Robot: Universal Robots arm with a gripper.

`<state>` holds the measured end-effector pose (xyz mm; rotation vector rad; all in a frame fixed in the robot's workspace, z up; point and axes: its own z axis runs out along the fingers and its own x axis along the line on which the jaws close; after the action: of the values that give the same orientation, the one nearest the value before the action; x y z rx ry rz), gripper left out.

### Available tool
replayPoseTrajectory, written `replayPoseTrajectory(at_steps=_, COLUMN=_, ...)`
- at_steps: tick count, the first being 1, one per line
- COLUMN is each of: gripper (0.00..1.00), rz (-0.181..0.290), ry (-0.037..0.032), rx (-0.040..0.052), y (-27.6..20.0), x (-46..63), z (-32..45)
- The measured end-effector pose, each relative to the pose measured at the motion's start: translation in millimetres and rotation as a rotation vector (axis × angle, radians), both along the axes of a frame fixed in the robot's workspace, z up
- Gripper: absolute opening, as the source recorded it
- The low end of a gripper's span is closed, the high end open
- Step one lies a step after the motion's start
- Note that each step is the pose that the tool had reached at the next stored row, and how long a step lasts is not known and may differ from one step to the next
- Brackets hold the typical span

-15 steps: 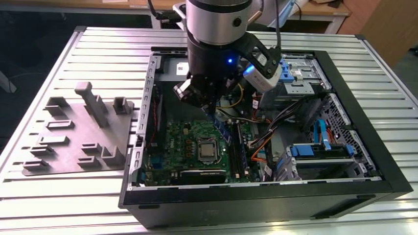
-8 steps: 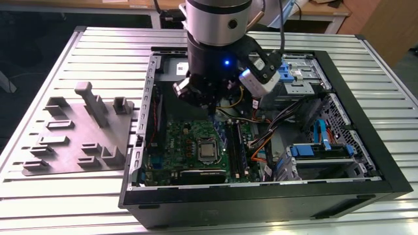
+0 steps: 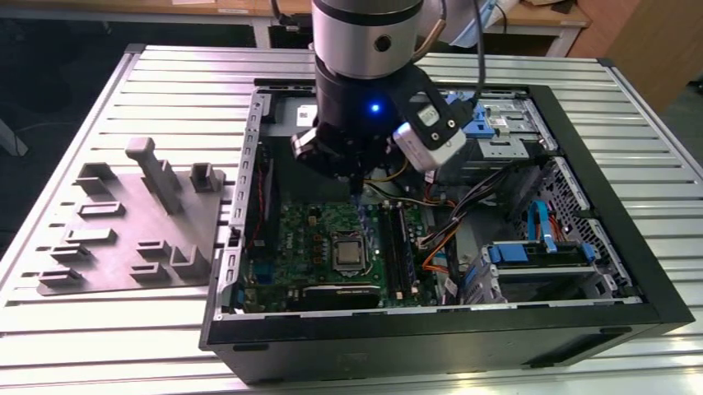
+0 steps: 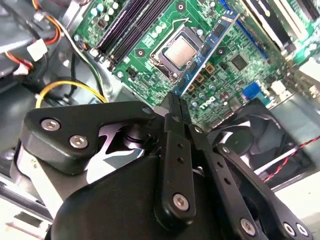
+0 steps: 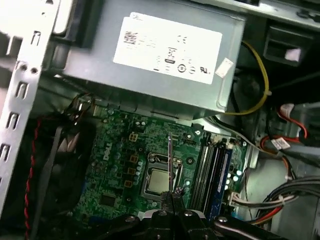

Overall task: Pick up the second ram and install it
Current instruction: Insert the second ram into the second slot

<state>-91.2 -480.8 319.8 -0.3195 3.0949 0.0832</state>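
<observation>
An open black computer case (image 3: 439,337) lies on a slatted metal table (image 3: 99,99), with a grey holder tray (image 3: 121,222) at its nine o'clock in the exterior view. The robot arm (image 3: 368,49) hangs over the green motherboard (image 3: 302,239). Its gripper (image 4: 175,102), fingers pressed together, pinches the second ram (image 4: 212,42) above the board, beside the processor socket (image 4: 175,52) and apart from the black memory slots (image 4: 125,30).
</observation>
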Motion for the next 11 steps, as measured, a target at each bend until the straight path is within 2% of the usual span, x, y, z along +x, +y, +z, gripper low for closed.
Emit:
replayPoseTrajectory(at_steps=8, gripper=0.12, rz=-0.146, ry=0.0000, rx=0.0000, y=0.0, x=0.0, z=-1.5)
replayPoseTrajectory(at_steps=11, gripper=0.12, rz=-0.163, ry=0.0001, rx=0.0000, y=0.0, x=-0.1, z=-1.5)
